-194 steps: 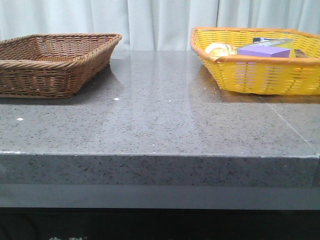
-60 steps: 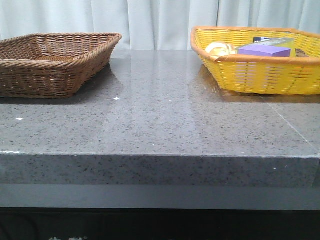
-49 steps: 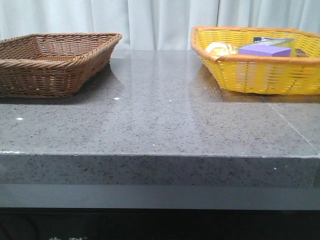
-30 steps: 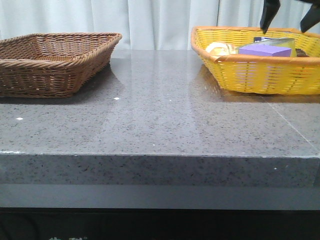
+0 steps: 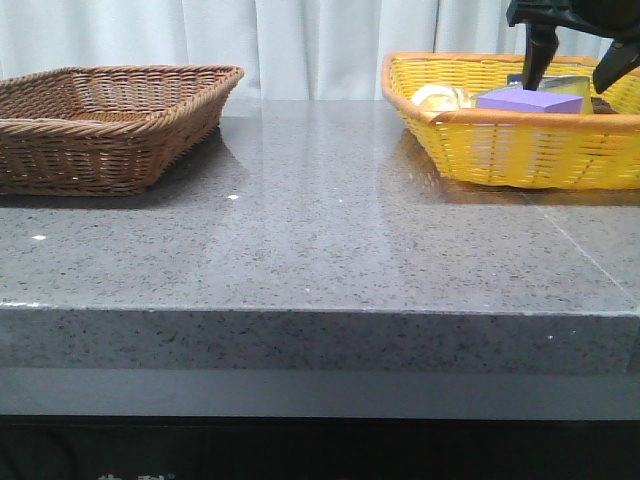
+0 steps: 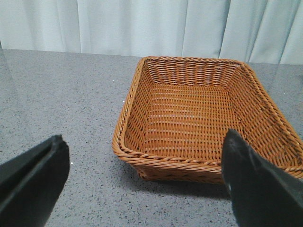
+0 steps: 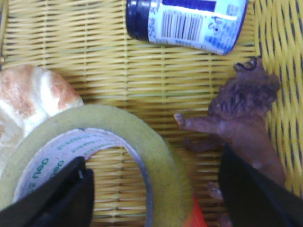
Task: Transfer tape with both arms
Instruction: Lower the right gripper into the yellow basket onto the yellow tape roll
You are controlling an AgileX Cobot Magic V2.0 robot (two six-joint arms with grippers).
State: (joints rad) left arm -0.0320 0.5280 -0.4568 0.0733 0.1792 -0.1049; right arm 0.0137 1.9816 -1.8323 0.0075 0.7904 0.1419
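Yellow wicker basket [image 5: 520, 150] holds the tape [image 7: 94, 156], lying beside a bread roll [image 7: 28, 99] and a brown lion figure [image 7: 246, 123]. Right gripper [image 5: 575, 70] hangs over it, fingers spread apart. Left gripper [image 6: 142, 184], fingers also apart, faces the brown basket [image 6: 199, 118].

R gripper [image 5: 575, 72] hangs at top right of front view, fingers spread wide, pointing down. L gripper [image 6: 144, 182] also spread wide.

Soft, even daylight filled the room. The polished table [image 5: 320, 230] carried pale glare streaks and faint basket reflections. Shadows stayed shallow. Close to each wrist camera, the dark fingers [image 6: 33, 182] blurred.
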